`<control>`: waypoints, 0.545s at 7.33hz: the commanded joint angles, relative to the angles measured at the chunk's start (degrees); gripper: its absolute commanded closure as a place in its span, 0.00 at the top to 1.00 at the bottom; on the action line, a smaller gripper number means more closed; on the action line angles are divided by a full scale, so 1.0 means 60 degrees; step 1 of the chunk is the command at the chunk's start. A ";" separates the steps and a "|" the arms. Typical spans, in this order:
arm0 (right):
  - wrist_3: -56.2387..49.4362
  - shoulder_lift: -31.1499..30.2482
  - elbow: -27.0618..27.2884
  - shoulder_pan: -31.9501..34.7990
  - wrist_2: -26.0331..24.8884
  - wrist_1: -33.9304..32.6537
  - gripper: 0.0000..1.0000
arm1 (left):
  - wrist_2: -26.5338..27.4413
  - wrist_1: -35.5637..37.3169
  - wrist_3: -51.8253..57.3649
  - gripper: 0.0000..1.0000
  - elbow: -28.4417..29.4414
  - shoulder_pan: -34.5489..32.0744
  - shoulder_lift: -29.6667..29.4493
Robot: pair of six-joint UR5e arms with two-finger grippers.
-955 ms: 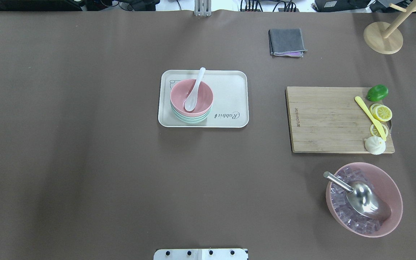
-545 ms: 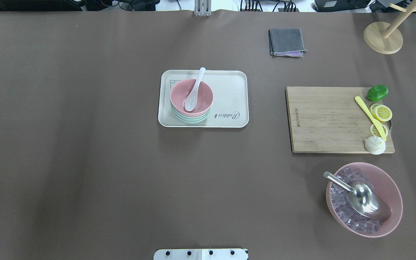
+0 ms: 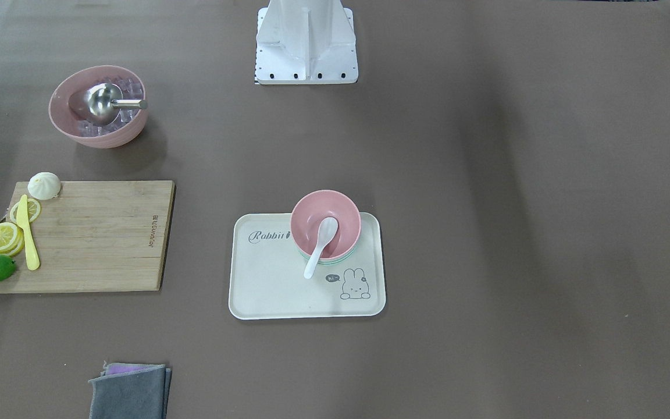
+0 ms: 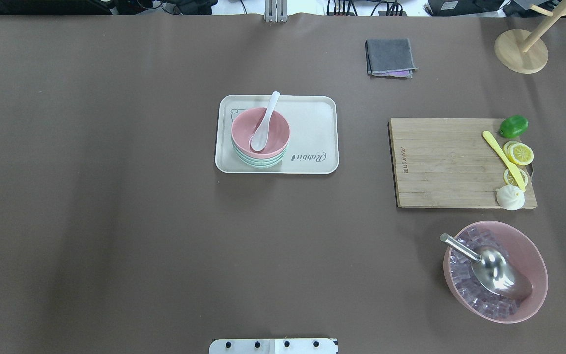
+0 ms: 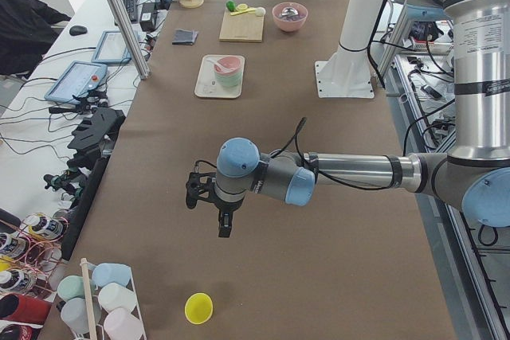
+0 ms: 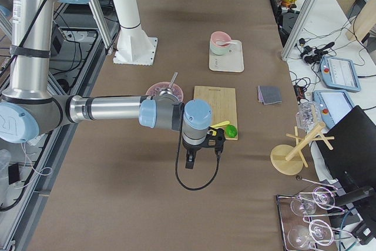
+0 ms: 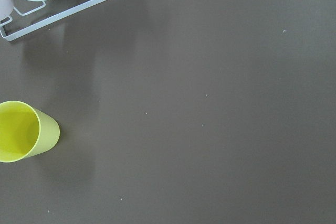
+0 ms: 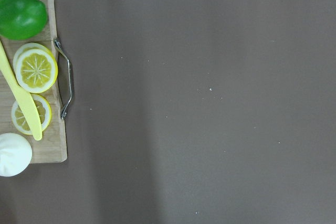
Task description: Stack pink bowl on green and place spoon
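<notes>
The pink bowl (image 4: pixel 275 129) sits stacked on the green bowl (image 4: pixel 258 162) on the cream tray (image 4: pixel 312 128) at the table's middle. The white spoon (image 4: pixel 265 123) lies in the pink bowl, its handle over the far rim. The front view shows the same stack (image 3: pixel 312 215) and spoon (image 3: pixel 319 245). Both arms are far from the tray. My left gripper (image 5: pixel 225 227) hangs over bare table at the left end. My right gripper (image 6: pixel 189 160) hangs near the cutting board. I cannot tell whether either is open or shut.
A wooden cutting board (image 4: pixel 445 162) with lime, lemon slices, yellow knife and bun lies right of the tray. A large pink bowl (image 4: pixel 528 255) holds ice and a metal scoop. A grey cloth (image 4: pixel 390 57) lies at the back. A yellow cup (image 7: pixel 21 131) stands below the left wrist.
</notes>
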 commanded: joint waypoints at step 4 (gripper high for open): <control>0.0000 0.0030 0.0028 0.0086 0.0000 0.0000 1.00 | 0.0000 0.0000 -0.0006 0.98 0.0007 0.0000 0.0001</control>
